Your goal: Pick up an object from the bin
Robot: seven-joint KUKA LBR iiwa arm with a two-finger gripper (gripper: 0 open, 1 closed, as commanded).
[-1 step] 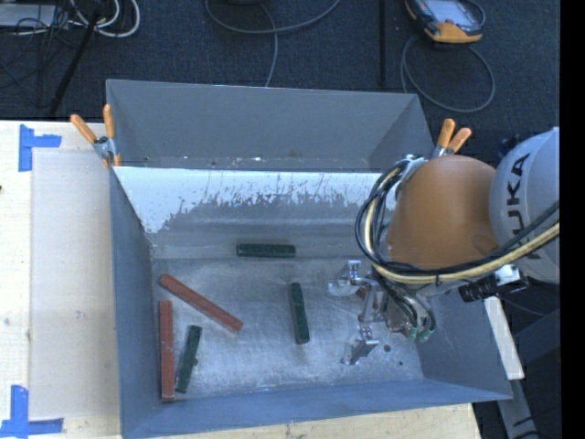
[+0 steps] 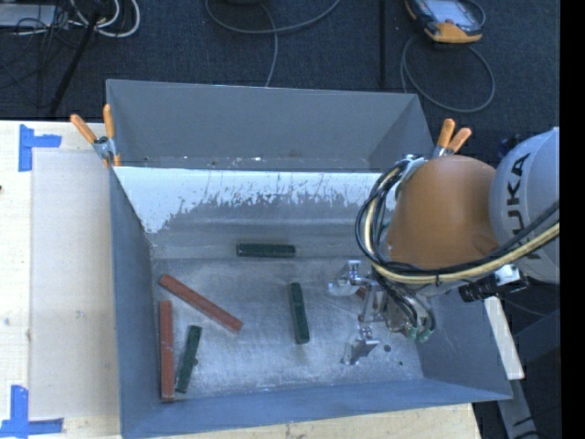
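In the lower right of the bin [image 2: 274,140], the gripper [image 2: 358,316] has its fingers spread and empty. A dark green bar [image 2: 299,313] lies just left, with red-brown bars [image 2: 200,303] farther left.

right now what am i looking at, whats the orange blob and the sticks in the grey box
One camera looks down into a grey metal bin from above. The orange dome with cables is a cover on a robot arm's wrist, reaching in from the picture's right; under it hangs its metal two-finger gripper, over the bin's right side. Five bars lie loose on the floor: a dark green bar by the back wall, a dark green bar in the middle, a slanted reddish-brown bar, and at the left wall a reddish-brown bar beside a short dark green bar. The gripper holds none.
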